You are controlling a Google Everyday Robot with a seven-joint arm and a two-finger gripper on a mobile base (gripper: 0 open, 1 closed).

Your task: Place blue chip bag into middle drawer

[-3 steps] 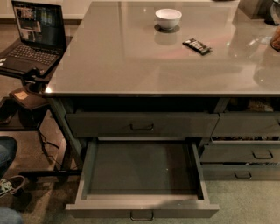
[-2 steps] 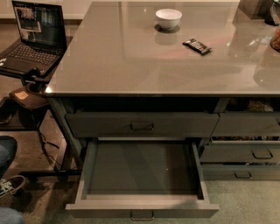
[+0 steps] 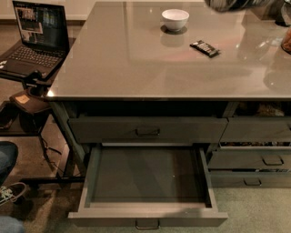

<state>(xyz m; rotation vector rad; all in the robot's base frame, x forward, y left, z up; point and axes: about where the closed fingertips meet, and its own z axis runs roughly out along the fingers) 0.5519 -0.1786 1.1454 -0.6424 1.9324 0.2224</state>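
At the far edge of the desk (image 3: 136, 68), right of centre, a dark blurred shape cut off at the top looks to be the pincer (image 3: 236, 4). I cannot tell how it is set or whether it has hold of anything. I cannot pick out the blue chip bag from here.

Just left of the pincer sits a small round white bowl (image 3: 175, 19); from this side I cannot see into it. Nearer than that, and apart from the bowl, a slim black candy bar wrapper (image 3: 205, 48) lies flat and slantwise. The desk top is smooth, grey and glossy, with soft reflections. At its right edge something orange-brown (image 3: 287, 41) just shows.

Below the top, the wide top drawer (image 3: 148, 129) is closed, its front flat with a small bar handle. Under it the middle drawer (image 3: 148, 217) stands open toward me. It is a long, shallow, dark grey-green tray showing only its bare, matte floor. To the right is a stack of narrower grey drawers (image 3: 254, 159), with clutter I cannot identify in the gaps above them.

On the left an open laptop (image 3: 36, 36) rests on a low stand, its screen lit. Near it, on the floor, are someone's jeans leg (image 3: 7, 159) and a sneaker (image 3: 11, 193).
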